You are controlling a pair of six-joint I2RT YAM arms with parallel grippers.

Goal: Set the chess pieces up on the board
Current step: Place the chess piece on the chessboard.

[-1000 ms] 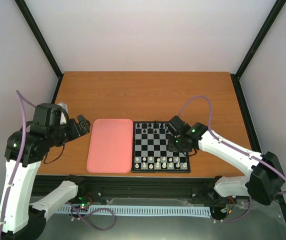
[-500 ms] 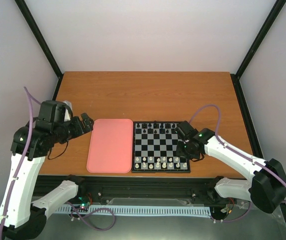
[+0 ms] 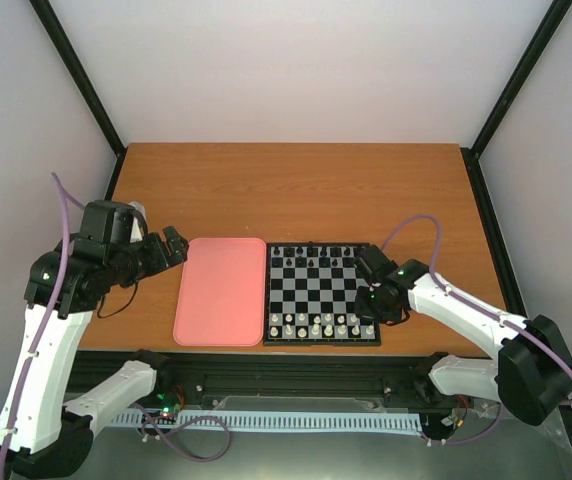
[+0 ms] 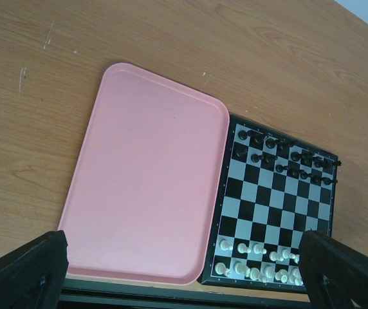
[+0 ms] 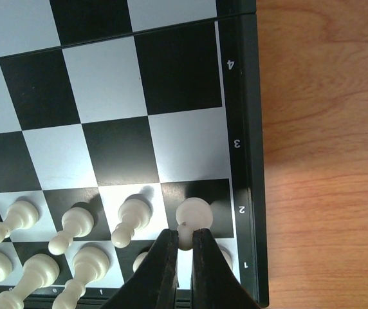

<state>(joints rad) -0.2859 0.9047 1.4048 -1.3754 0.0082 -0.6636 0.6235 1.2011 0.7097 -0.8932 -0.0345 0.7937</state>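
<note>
Wood table (image 3: 296, 190), checkered board (image 3: 321, 292), cream pawn (image 5: 193, 212)

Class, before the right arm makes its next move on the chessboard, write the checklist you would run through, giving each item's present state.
1. Grip: right gripper shut beside the white pawn: not holding it.
2. Place: pawn on the edge-file square on rank 2 of the chessboard: ok.
3. Seating: pawn's base flat on its square: cannot tell, the gripper hides it.
4. Clearance: neighbouring white pawn apart from the gripper: ok.
5. Other arm: left gripper open, empty, off the board: ok.
</note>
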